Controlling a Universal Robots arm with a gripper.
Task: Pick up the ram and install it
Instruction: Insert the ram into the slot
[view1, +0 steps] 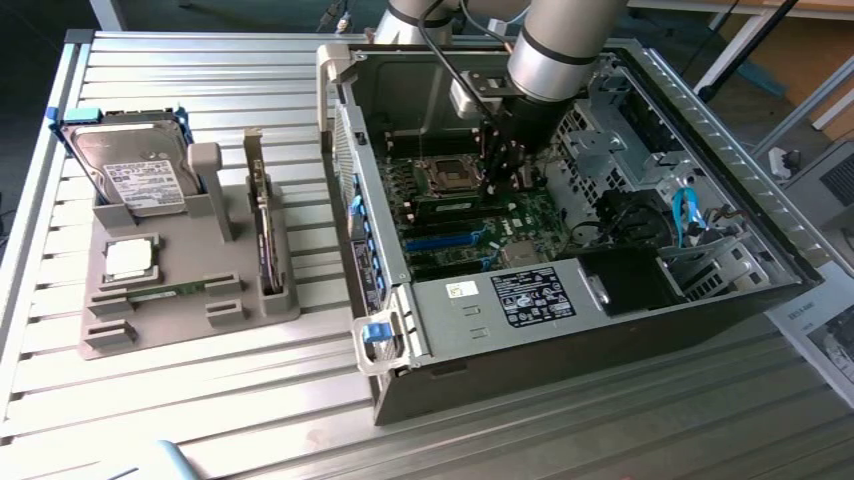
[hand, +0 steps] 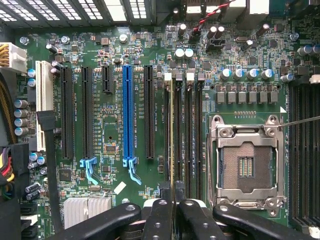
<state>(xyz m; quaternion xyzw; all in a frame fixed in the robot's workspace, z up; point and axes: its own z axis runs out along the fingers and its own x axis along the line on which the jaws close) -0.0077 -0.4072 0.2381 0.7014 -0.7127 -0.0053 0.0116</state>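
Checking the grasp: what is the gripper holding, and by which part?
Apparently the ram, seen edge-on, pinched across its flat faces by the gripper.

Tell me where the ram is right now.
In the wrist view the ram is edge-on in the claw, over the memory slots beside the empty processor socket.

hard drive (view1: 134, 175) 1 | processor chip (view1: 128, 259) 1 | computer case (view1: 454, 330) 1 | processor socket (hand: 247, 165) 1 | white slot (hand: 44, 100) 1

1. The grey, silver-jointed robot arm (view1: 567, 40) reaches steeply downward.
2. Its black wrist (view1: 527, 112) points straight down.
3. The black two-fingered gripper (hand: 175, 204) is nearly closed, its fingers (hand: 161, 217) pinching the thin green ram stick (hand: 174, 140) edge-on.
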